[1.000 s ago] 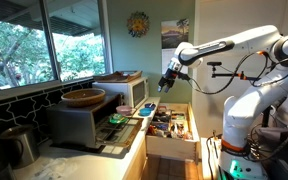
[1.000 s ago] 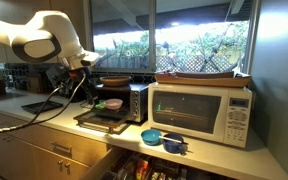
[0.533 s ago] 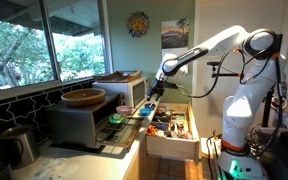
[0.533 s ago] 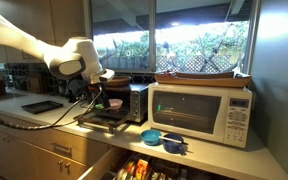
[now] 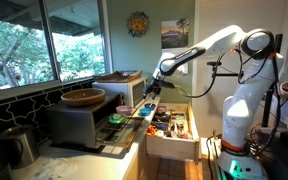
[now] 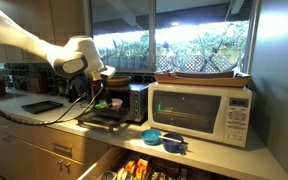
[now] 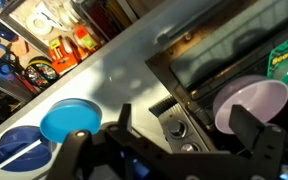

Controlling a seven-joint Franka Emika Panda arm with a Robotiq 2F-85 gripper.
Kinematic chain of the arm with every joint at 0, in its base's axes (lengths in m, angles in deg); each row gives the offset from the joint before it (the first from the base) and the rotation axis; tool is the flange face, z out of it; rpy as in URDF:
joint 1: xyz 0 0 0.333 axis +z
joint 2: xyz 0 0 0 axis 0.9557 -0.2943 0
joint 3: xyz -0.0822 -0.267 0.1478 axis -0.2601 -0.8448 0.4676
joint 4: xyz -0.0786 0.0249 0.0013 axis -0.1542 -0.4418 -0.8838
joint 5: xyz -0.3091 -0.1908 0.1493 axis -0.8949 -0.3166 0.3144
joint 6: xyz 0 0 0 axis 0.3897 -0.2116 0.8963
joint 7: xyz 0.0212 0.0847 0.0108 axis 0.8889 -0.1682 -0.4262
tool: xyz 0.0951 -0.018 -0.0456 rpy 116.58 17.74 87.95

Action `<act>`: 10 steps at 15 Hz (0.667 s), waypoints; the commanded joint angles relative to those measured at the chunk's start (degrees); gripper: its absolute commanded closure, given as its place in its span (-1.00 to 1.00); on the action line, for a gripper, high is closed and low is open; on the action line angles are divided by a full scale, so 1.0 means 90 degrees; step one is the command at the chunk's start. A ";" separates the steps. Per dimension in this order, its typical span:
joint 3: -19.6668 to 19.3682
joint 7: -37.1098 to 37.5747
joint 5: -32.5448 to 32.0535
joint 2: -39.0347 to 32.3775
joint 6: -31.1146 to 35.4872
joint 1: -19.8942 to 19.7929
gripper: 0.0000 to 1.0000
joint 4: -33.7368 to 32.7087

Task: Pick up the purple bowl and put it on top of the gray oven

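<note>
Wrist view looks down on the pale worktop [image 7: 114, 65], while the exterior views take in the wider kitchen. In an exterior view the white arm [image 5: 224, 42] stretches from the right, over an open drawer [image 5: 170, 128] crowded with small items, toward the worktop. A white microwave [image 6: 199, 112] stands just right of the gray oven [image 6: 134, 100] in an exterior view. The oven door [image 6: 104, 118] is lowered flat toward the near side. A large wooden bowl [image 5: 84, 97] sits on top of the oven. The gripper [image 7: 180, 112] hangs well above the door's edge, its jaws apart with nothing between them. The purple bowl [image 7: 251, 103] rests upright on the lowered door, just right of the jaws and apart from them; in an exterior view it shows as a small pink disc [image 6: 114, 103] in front of the oven's opening. Left of the jaws, on the worktop, lie a light blue dish [image 7: 70, 121] and a dark blue bowl [image 7: 14, 152], touching each other.
</note>
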 commanded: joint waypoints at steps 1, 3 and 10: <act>0.0596 0.1406 -0.0173 -0.0857 0.0674 -0.0249 -1.00 -0.0684; 0.0818 0.2062 -0.0371 -0.1287 0.0760 -0.0344 -1.00 -0.1080; 0.0773 0.2327 -0.0015 -0.2281 0.0357 0.0006 -0.06 -0.1971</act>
